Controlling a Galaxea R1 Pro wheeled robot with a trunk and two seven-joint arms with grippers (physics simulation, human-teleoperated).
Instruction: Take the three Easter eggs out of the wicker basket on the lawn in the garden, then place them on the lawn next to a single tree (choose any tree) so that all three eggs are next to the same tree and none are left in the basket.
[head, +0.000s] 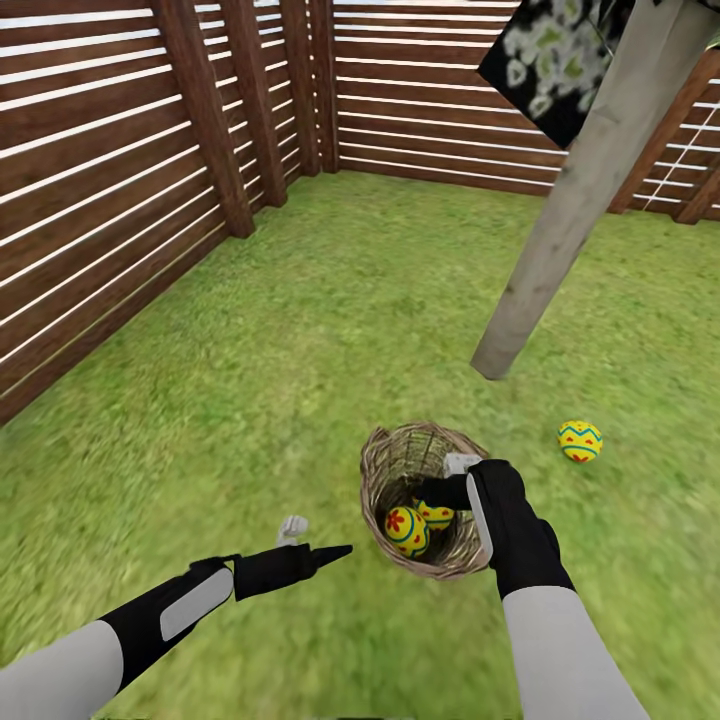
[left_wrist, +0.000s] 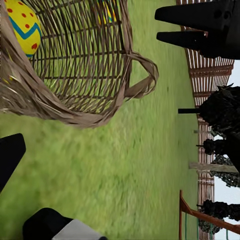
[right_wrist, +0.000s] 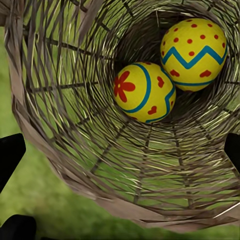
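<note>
The right gripper (head: 452, 478) holds its fingers over the wicker basket's mouth — spread wide open.

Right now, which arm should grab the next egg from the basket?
Right. The right gripper hangs over the wicker basket, looking straight at both remaining eggs. The left gripper sits outside, beside its wall.

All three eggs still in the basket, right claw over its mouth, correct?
Not quite: two eggs are in the wicker basket, per the right wrist view. The head view shows the third egg on the lawn. The right claw is over the basket's mouth.
</note>
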